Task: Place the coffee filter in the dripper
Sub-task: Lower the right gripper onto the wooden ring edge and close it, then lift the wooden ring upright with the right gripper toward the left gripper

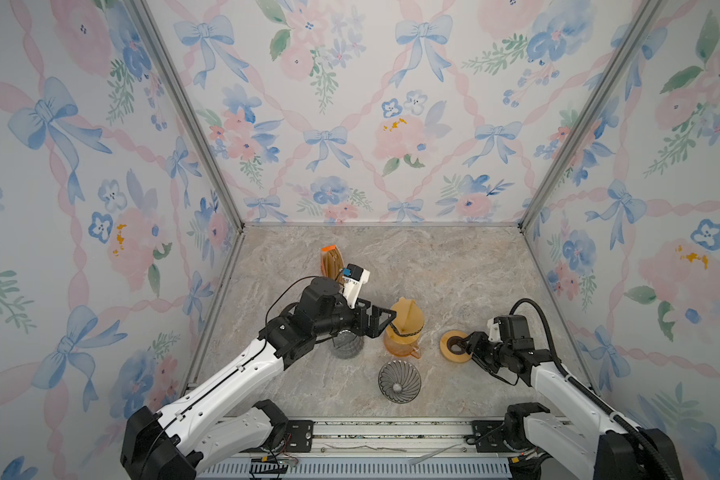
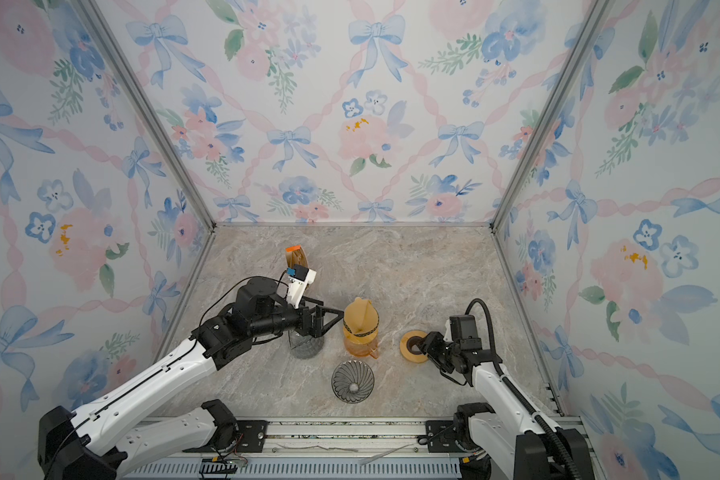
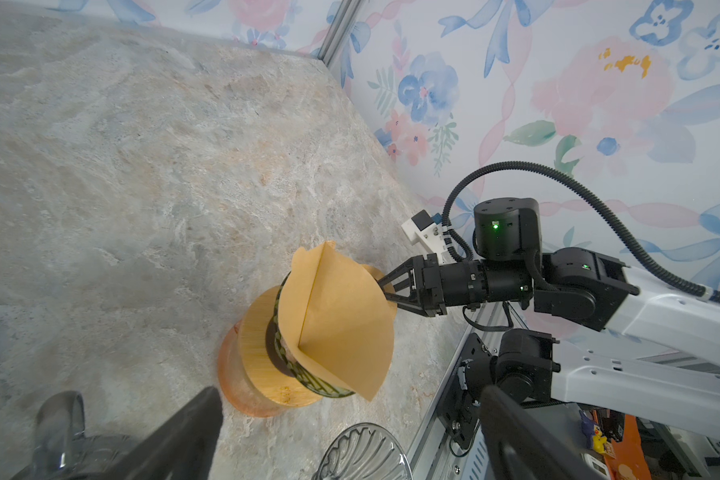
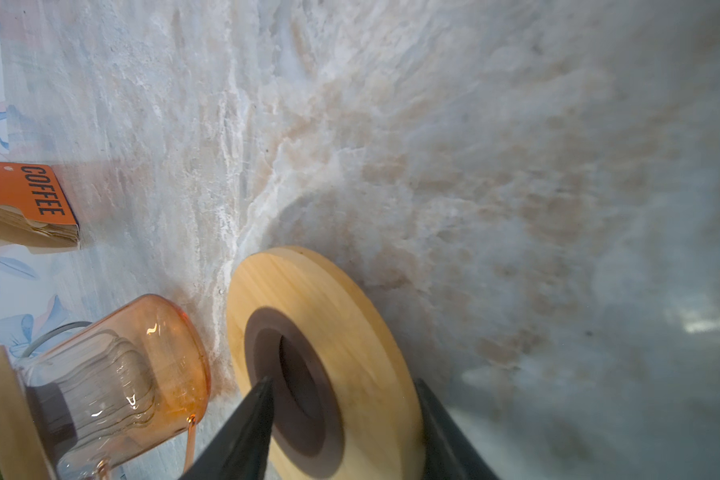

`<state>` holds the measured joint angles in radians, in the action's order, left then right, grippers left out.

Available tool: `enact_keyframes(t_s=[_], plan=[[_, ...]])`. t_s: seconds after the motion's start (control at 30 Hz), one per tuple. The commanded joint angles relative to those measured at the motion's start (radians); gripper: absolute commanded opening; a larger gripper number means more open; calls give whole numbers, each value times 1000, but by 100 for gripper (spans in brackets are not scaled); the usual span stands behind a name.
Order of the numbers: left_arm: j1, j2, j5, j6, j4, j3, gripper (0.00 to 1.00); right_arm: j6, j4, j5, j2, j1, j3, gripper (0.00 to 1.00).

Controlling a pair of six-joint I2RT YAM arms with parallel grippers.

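Marble tabletop, floral walls; left pincer wide, right pincer straddling ring, grip unclear.

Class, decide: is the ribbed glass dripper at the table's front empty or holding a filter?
Empty: the ribbed glass dripper shows bare spiral ribs; the paper filter sits atop the orange carafe.

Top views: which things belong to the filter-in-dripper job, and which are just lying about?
Job: coffee filter, wood-collared dripper on amber carafe.
Lying about: filter pack, loose ribbed glass cone, grey glass vessel, wooden ring (right gripper straddles its rim).
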<state>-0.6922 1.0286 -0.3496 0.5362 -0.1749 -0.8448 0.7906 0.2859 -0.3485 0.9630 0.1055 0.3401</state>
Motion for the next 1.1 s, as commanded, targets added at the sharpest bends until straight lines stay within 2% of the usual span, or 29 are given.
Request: enact_keyframes(t_s=[0.0,0.57,0.83,1.07], plan=[[6,9,-10,7,25,-2,98,-11,2,-7,-2,-7,39,49],[5,22,-21,18,30,-5,98,-40,-15,-4,91,2,120,21],[5,21,-18,31,30,4,98,-73,41,14,47,3,163,15],[4,31,-41,68,67,24,98,-128,162,58,-11,2,273,12]])
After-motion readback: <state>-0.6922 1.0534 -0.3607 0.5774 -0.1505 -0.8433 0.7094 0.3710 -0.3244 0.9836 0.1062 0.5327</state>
